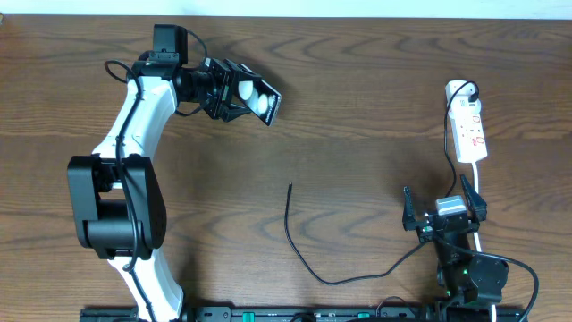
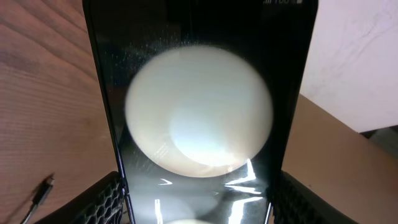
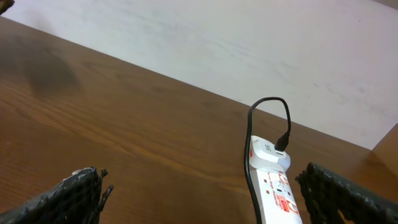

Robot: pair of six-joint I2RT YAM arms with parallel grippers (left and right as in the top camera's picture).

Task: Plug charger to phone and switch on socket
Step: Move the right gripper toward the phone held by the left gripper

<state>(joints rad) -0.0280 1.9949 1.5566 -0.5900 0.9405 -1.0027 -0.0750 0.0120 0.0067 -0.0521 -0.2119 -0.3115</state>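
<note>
Left gripper [image 1: 234, 91]: jaws clamped on the phone [image 1: 259, 97], whose ends are cut off in the wrist view. Right gripper [image 1: 444, 197]: jaws wide, empty, near the socket [image 1: 468, 130]. The charger [image 1: 299, 250] is plugged into the socket.

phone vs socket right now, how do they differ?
The phone is black with white circles; the socket is white with red marks. The phone is held tilted off the table in the jaws of the left gripper; the socket lies flat on it, untouched. The socket has a black cable plugged into its far end; the phone has none. Both are elongated slabs.
</note>
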